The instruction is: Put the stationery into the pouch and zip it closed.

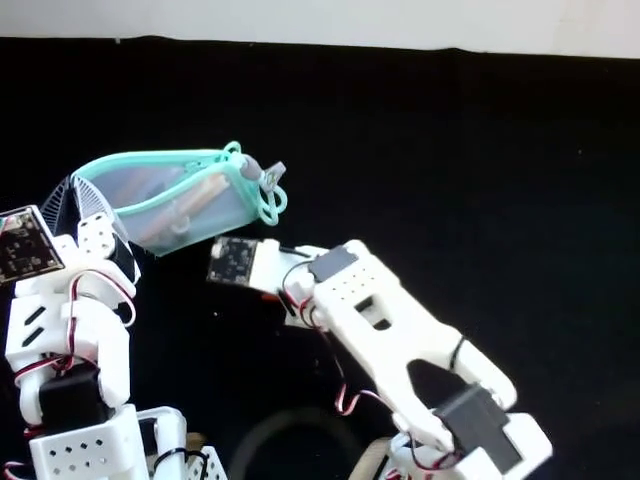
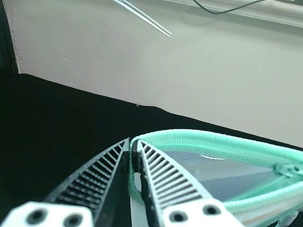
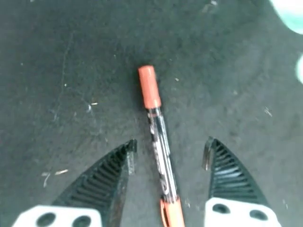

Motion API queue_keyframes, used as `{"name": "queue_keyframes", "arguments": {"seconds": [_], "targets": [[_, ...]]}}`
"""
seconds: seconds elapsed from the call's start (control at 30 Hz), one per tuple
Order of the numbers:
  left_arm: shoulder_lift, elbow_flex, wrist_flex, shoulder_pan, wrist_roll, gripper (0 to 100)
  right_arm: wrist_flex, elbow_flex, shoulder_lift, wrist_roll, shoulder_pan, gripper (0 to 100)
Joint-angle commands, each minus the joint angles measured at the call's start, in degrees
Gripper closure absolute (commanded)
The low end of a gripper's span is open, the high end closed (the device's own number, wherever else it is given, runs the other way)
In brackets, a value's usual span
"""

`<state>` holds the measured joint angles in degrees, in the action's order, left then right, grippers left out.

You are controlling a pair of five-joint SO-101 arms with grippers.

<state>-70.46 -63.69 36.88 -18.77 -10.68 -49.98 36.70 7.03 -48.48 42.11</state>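
Note that the left gripper (image 2: 131, 144) is closed on the teal mesh pouch (image 1: 180, 200), at the end opposite its zipper pull (image 1: 272, 175). The right gripper (image 3: 169, 145) stands wide open just beside the pouch's zipper-pull end, on the side toward the arm bases. The red-capped pen (image 3: 158, 142) lies on the black table (image 1: 450, 150) between the open fingers, touching neither. Its long axis runs crosswise to their closing line. The right arm is nearer; you should lower it and close across the barrel.

Your left gripper (image 2: 131, 142) was at the left, aimed far, fingers pinched on the pouch (image 2: 227, 175) edge. Your right gripper (image 3: 169, 146) pointed down near centre, jaws spread wide.
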Motion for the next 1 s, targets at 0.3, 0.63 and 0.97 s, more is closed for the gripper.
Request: {"name": "queue_keyframes", "arguments": {"seconds": [0.3,0.63,0.97], "targets": [[6.3,-3.6,0.2,-3.4,0.0,99,19.5,-0.1,-14.1,-4.2,1.2,76.7],[6.4,-4.0,0.3,-3.4,0.0,99,20.3,-4.7,-23.0,-7.9,1.0,76.9],[6.4,-4.0,0.3,-3.4,0.0,99,13.4,-7.8,-24.0,-7.9,0.8,99.4]]}}
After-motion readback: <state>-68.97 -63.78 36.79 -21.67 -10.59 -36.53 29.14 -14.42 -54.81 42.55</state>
